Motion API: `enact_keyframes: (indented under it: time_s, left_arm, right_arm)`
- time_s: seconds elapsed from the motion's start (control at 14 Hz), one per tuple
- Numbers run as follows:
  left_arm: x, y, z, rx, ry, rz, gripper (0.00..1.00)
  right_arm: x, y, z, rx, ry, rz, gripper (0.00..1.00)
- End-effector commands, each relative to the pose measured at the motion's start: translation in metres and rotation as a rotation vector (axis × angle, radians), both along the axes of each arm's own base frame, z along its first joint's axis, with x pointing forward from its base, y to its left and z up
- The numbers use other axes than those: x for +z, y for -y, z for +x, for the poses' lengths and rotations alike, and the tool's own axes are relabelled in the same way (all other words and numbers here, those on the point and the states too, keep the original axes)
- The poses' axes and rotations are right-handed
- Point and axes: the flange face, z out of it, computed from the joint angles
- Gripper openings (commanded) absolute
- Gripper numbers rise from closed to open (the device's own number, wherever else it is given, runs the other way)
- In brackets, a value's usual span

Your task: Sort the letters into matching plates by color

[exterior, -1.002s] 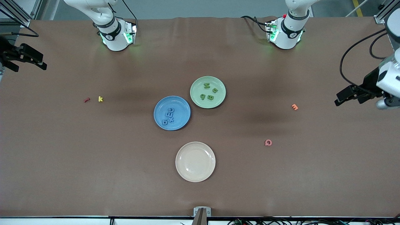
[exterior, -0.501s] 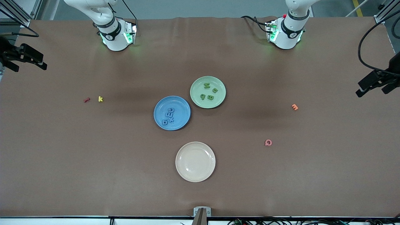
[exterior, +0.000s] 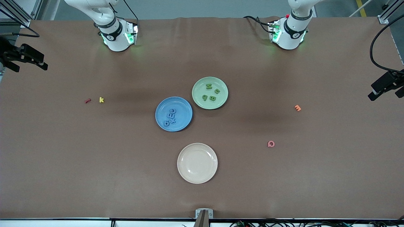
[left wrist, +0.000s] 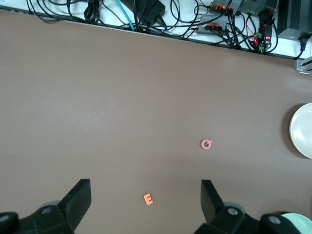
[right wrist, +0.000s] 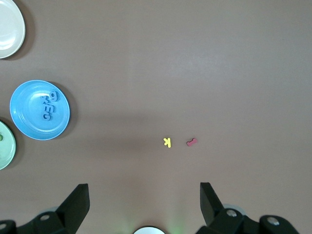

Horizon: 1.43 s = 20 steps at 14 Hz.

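Several blue letters lie in the blue plate at the middle of the table. Beside it, farther from the front camera, the pale green plate holds several green letters. My left gripper hangs open and empty high over the left arm's end of the table, its jaws wide apart. At the right arm's end my right gripper also hangs high, open and empty. The right wrist view shows the blue plate with its letters.
An empty cream plate sits nearer the front camera than the blue plate. An orange E and a pink Q lie toward the left arm's end. A yellow k and a red piece lie toward the right arm's end.
My left gripper has drawn back toward the left arm's end of the table and now shows only at the edge of the front view. The right arm and all pieces have stayed put.
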Motion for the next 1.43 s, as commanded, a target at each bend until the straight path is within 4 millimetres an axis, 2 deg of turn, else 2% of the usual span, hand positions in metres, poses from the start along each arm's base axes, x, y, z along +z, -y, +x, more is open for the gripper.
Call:
enact_keyframes:
  time_s: [0.0, 0.5, 0.64, 1.15, 1.36]
  left_arm:
    - [0.008, 0.002, 0.008, -0.029, 0.002, 0.017, 0.99]
    - [0.007, 0.003, 0.008, -0.036, 0.001, 0.017, 0.99]
    - [0.007, -0.006, 0.007, -0.024, 0.001, 0.019, 0.99]
    - [0.006, -0.007, 0.007, -0.018, -0.004, 0.016, 0.99]
    - [0.006, -0.02, 0.004, -0.001, -0.007, 0.017, 0.99]
  right_arm:
    - [0.004, -0.002, -0.009, -0.014, 0.002, 0.008, 1.0]
    - [0.003, -0.003, -0.011, -0.035, -0.009, 0.012, 1.0]
    - [0.003, -0.001, -0.011, -0.046, -0.011, 0.023, 1.0]
    - [0.003, -0.005, -0.01, -0.055, -0.013, 0.025, 1.0]
    - [0.004, -0.007, -0.011, -0.051, -0.011, 0.025, 1.0]
